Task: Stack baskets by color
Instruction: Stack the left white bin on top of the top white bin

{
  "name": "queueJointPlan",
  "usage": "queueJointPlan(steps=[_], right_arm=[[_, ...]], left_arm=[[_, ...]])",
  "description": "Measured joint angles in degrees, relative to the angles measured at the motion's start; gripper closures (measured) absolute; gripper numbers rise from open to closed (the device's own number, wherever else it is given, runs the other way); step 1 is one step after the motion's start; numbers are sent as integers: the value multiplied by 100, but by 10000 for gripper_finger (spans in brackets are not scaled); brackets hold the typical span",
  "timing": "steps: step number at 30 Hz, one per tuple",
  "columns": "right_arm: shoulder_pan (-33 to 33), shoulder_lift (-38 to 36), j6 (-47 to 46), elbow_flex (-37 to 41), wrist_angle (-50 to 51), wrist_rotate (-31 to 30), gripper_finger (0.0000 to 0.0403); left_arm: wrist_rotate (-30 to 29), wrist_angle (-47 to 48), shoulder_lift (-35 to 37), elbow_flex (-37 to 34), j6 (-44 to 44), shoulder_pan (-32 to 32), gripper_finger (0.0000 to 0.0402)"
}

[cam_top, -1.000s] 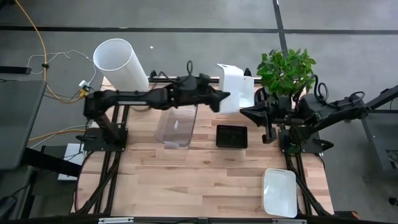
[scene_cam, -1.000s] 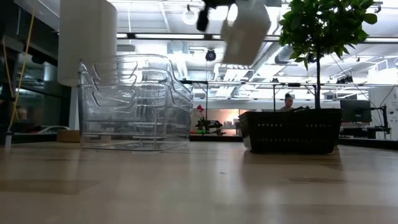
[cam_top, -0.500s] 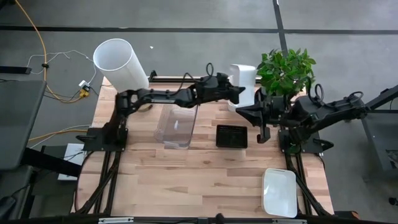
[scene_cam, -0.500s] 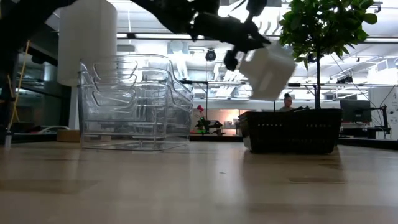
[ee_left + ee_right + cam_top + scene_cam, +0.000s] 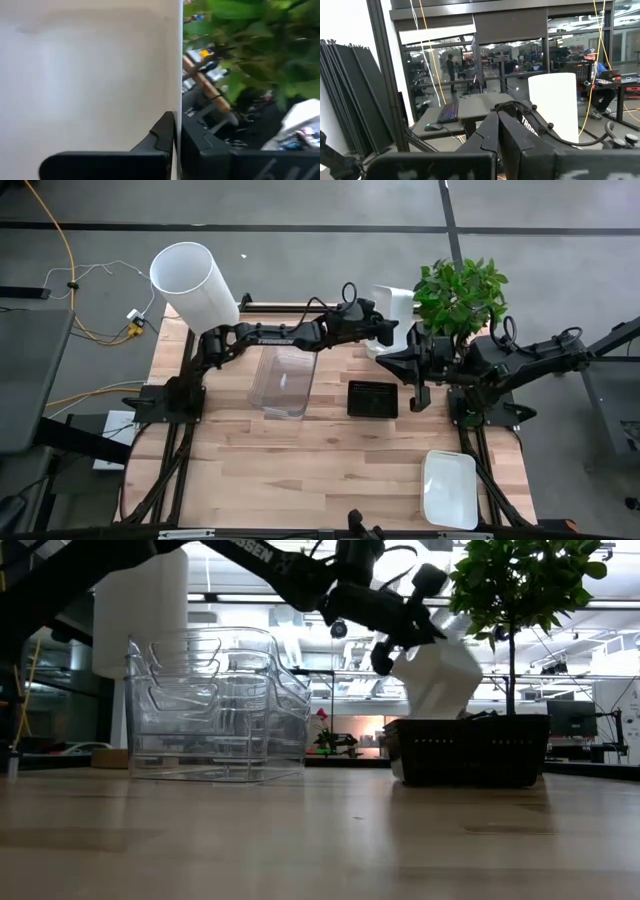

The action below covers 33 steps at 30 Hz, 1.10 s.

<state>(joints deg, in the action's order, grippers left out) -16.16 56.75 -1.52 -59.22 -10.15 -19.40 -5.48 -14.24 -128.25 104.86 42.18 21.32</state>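
Pale wooden worktop (image 5: pixel 300 470), seen from above in an open lab: we find the left tool (image 5: pixel 383 330) stretched to the far edge, its fingers pinched onto one wall of a white basket (image 5: pixel 392 315) held tilted in the air just beside the potted plant (image 5: pixel 460 292). From table height the same white basket (image 5: pixel 437 675) hangs above and behind the black basket (image 5: pixel 468 751). The left wrist view shows the wall clamped thin between the closed fingers (image 5: pixel 162 135).

We judge the bin light and stiff, thin smooth plastic that could slip or swing on so narrow a pinch. A rim hold near the middle of a long side looks safest to us, keeping it level.

The right tool (image 5: pixel 413 385) hovers closed and empty just beside the black basket (image 5: pixel 372 399). A stack of clear baskets (image 5: pixel 283 381) sits near the worktop's centre under the left arm, and a second white basket (image 5: pixel 449 487) lies at the near right corner, well apart; that, we think, is where the held one belongs.

In the way, by our reading: the plant's leaves close by the held bin, the right arm across the path to the corner, and the tall white cylinder (image 5: pixel 192 280) at the far left.
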Motion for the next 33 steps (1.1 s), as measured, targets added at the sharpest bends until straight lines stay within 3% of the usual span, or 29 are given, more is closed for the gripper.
queueJointPlan(steps=[11,18,33], right_arm=[[0,0,42,0,-9,4,403],[0,-2,48,0,-37,4,403],[0,-2,84,2,-37,4,403]], left_arm=[[-26,39,0,-7,-98,122,401],[-19,818,0,-7,-493,115,401],[13,1529,246,-11,-750,129,401]])
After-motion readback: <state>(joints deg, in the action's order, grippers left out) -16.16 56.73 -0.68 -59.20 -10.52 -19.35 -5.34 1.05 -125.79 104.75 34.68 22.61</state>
